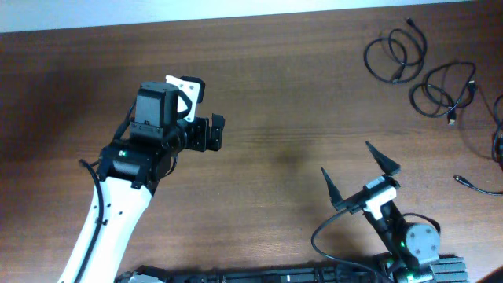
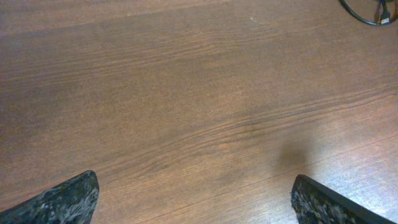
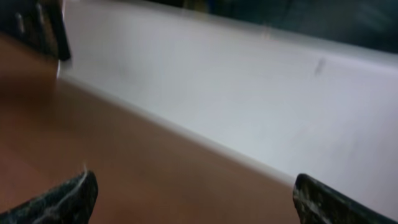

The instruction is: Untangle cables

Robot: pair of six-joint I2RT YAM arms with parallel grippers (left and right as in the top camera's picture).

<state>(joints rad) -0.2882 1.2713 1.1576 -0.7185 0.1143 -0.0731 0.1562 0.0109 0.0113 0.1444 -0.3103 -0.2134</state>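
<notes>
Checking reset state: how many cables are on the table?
3, maybe 4: upper coil at the far right corner; lower coil beside it; edge loop and plug end at right edge, cropped, possibly one cable.

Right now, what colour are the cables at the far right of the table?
Black; the cables show best in the overhead view.

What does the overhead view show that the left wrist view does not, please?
Only overhead: the whole open left gripper, the open right gripper, and several coiled cables at far right. Only left wrist: close wood grain between its own fingers. Both: the wooden table and a cable loop, which the wrist view catches only at its top-right corner.
</notes>
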